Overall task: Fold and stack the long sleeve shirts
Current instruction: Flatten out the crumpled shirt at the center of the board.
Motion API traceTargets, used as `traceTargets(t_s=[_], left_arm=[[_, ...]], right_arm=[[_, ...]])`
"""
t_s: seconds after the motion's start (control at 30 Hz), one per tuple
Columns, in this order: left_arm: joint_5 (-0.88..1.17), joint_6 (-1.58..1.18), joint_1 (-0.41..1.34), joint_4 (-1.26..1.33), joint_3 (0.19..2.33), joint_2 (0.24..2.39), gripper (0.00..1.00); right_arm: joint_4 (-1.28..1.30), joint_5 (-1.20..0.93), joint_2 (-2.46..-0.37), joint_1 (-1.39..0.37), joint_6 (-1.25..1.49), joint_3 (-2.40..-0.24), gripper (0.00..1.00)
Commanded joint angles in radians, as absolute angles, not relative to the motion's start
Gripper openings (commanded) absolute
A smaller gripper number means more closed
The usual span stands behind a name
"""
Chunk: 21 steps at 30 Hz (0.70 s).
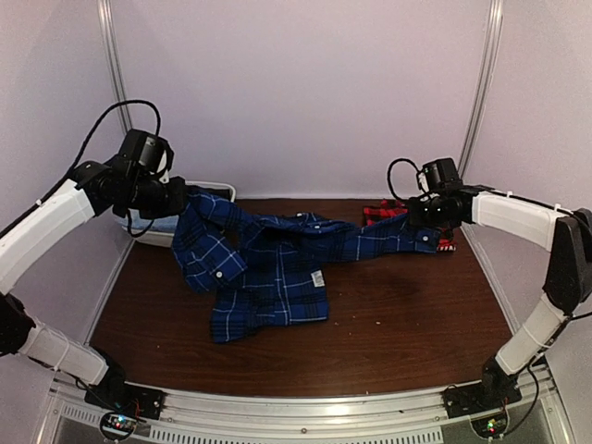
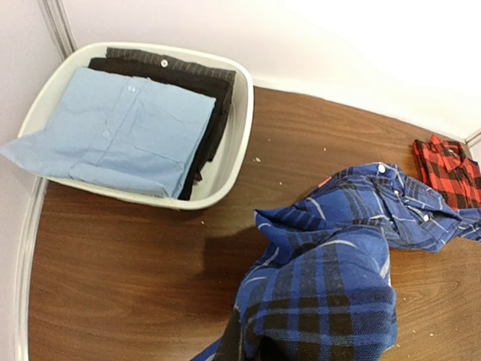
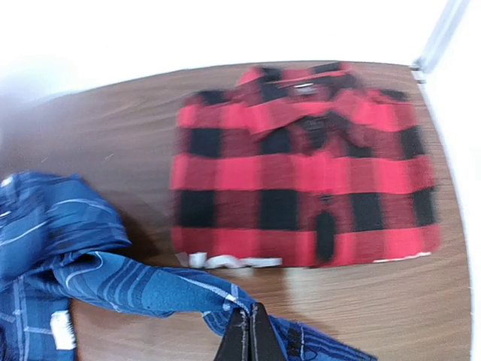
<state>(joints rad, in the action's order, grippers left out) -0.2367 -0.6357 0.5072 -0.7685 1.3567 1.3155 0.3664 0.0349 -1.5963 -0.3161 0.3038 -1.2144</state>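
Observation:
The dark blue plaid shirt (image 1: 268, 268) hangs stretched between my two grippers, its body crumpled on the table. My left gripper (image 1: 182, 196) is shut on one shoulder or sleeve end and holds it up. In the left wrist view the cloth (image 2: 323, 293) covers the fingers. My right gripper (image 1: 422, 222) is shut on the other sleeve (image 3: 150, 289), with the fingertips (image 3: 259, 338) pressed together on it. The red-and-black check shirt (image 3: 301, 180) lies folded flat on the table at the back right (image 1: 381, 213), just beyond the right gripper.
A white bin (image 2: 242, 128) stands at the back left (image 1: 222, 190). It holds a folded light blue cloth (image 2: 128, 128) on top of a black garment (image 2: 203, 83). White enclosure walls close in the back and both sides.

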Motion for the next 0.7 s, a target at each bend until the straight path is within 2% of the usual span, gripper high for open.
traceTargets(t_s=[0.0, 0.27, 0.67], left_arm=[[-0.296, -0.548, 0.478, -0.799, 1.503, 1.337, 0.0], [-0.251, -0.415, 0.476, -0.778, 1.761, 1.358, 0.0], [0.108, -0.198, 0.476, -0.63, 1.922, 1.24, 0.0]], right_arm=[[0.433, 0.173, -1.523, -0.227, 0.272, -1.276, 0.0], [0.453, 0.188, -1.42, -0.102, 0.277, -1.45, 0.0], [0.428, 0.245, -1.248, -0.091, 0.275, -1.655, 0.0]])
